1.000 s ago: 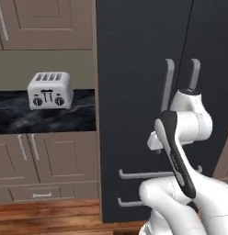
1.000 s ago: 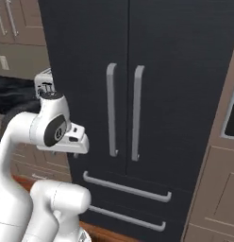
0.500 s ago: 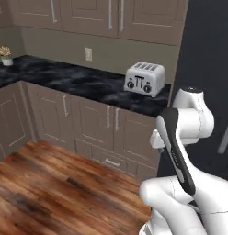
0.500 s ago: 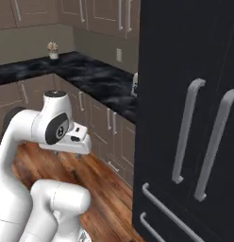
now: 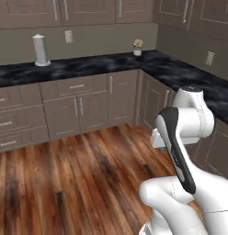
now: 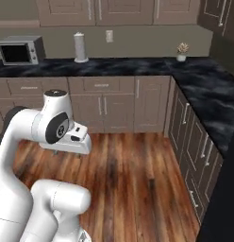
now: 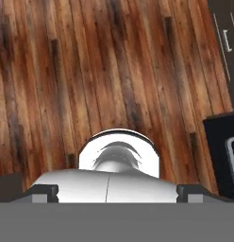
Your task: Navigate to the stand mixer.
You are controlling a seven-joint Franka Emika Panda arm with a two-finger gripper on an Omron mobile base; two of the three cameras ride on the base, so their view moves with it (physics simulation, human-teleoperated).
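The wide wooden plank floor takes up most of the room ahead of the robot, and it gives the base plenty of open ground to turn and drive on. An L-shaped black marbled countertop over taupe lower cabinets bounds that floor along the back wall and down the right side, meeting in a corner. The right-hand run sits close beside the arm in the left base view, so the base has less margin there than toward the back wall.

The white Franka arm is folded up over the base with its hand aimed down at the floor. The small dark finger tips sit at the far corners of the hand view, which suggests the jaws stand apart with nothing between them.

On the counter stand a black-fronted grey microwave, a white paper towel roll and a small potted plant near the corner. The stand mixer is not among them, so it probably lies further along a counter outside these pictures, and the base likely needs more turning to find it.

Such an appliance would likely be heavy, rigid and top-heavy; here it needs only to be approached, not lifted, and the base should stop short of the counter edge.
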